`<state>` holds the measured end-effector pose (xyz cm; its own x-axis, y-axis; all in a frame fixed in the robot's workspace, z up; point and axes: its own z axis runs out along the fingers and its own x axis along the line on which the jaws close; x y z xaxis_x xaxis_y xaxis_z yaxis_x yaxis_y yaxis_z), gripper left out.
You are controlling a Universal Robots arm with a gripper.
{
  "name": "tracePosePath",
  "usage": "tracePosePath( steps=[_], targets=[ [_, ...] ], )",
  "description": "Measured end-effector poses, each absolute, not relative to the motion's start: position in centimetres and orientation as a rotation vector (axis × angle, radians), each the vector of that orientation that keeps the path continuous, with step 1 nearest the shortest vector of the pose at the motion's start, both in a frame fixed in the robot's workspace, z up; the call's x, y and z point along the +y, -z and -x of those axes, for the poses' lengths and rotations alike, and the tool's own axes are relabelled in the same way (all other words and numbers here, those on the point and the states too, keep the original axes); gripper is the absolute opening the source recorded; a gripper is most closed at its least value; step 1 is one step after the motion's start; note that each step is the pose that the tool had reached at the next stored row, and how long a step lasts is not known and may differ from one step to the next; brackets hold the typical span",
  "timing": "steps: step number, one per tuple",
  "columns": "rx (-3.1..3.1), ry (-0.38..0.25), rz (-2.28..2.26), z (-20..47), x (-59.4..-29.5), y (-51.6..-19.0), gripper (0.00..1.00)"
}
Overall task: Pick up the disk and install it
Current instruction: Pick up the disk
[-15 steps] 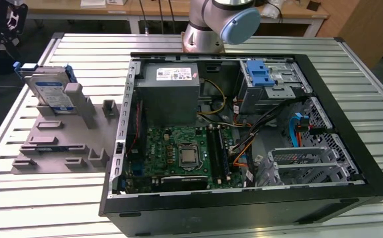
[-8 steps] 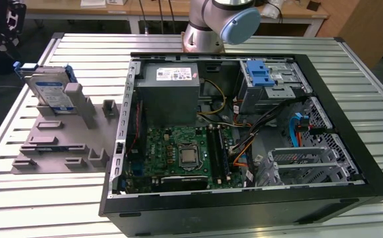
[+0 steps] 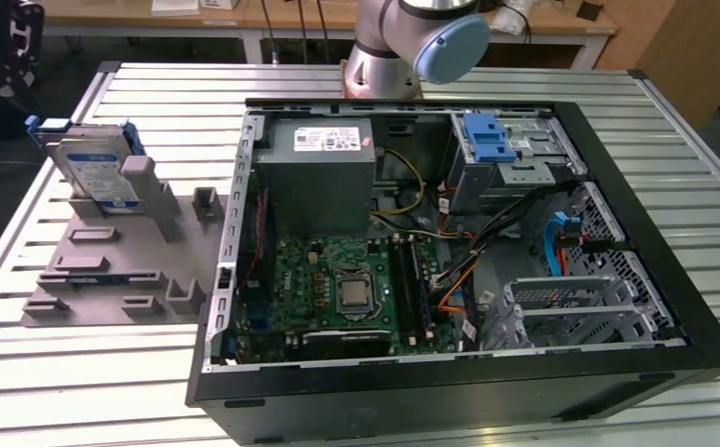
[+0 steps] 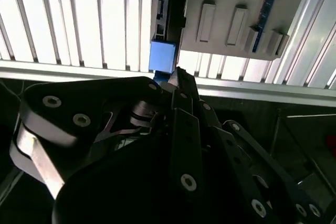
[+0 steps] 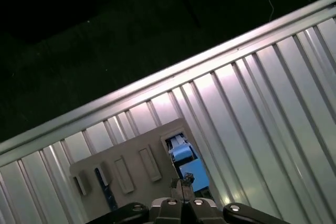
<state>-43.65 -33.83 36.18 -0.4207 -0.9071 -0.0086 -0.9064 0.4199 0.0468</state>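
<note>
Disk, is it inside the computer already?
No, the disk stands upright in the grey holder, outside the open computer case.

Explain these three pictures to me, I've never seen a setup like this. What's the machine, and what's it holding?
It is a single robot arm at a slatted metal table. The exterior view comes from a camera off the arm. Both wrist views come from cameras riding on it, looking past its black hand. On the table lie an open computer case and a grey holder. The disk stands upright in that holder, so the hand is not holding it; it hangs over the holder.
</note>
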Motion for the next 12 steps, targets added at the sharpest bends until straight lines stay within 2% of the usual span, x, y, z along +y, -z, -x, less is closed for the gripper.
tracePosePath(
  steps=[12],
  targets=[
    [-2.583,0.056,-1.785,43.65,-33.69,-36.0,0.11]
  ],
)
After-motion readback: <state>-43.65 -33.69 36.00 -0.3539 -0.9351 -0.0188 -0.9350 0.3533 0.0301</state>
